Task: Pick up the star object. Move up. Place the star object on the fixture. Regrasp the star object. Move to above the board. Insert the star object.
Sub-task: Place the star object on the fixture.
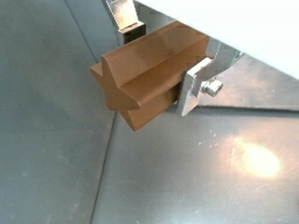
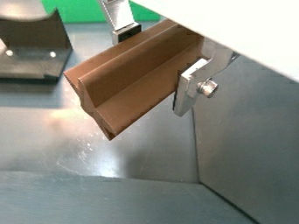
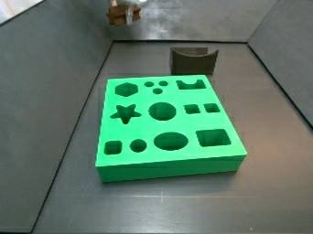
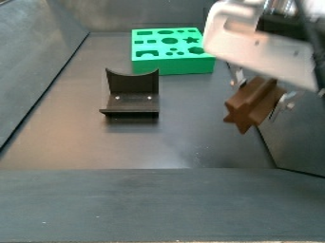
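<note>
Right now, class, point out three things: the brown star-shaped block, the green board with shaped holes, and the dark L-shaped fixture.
Brown star-shaped block (image 4: 249, 102): side view, its front face, held in the gripper (image 4: 258, 98).
Green board (image 3: 163, 161): side view, bare front rim.
Dark fixture (image 4: 129, 84): side view, its upright back wall.

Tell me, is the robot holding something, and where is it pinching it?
Yes. The gripper, raised off the floor, holds the brown star object, its fingers pinching two opposite sides near one end.

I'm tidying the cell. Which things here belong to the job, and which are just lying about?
Job: star, held clear of the floor in the end effector; fixture; board.
Lying about: nothing visible.
</note>
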